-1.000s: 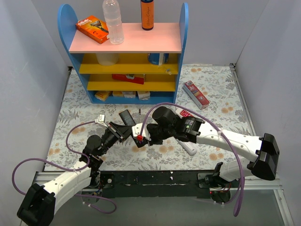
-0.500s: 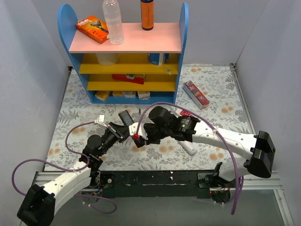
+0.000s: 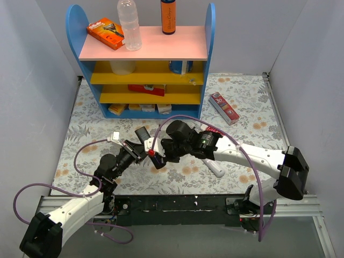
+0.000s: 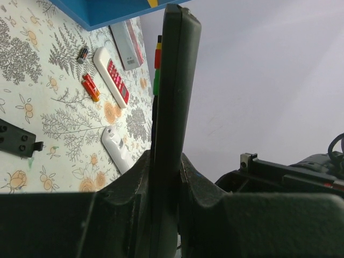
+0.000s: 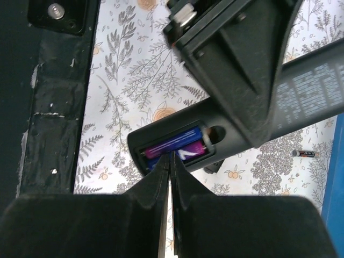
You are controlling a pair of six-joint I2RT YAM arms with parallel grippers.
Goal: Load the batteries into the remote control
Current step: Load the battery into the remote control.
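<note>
Moved the clenched right end effector (image 5: 171, 158) leftward onto the open bay of the remote control (image 4: 173, 97), clamped in the left end effector (image 4: 164, 174). Found batteries (image 5: 174, 148) lying inside; judged loading nearly done.

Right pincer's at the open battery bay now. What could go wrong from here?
1. The left pincer alone holds the black remote; pushing at the bay could pivot or slip it.
2. The cells sit uncovered in the bay; a nudge from the right pincer might jam one or pop it out.
3. Both pincers work close together at the remote, so they could touch.
</note>
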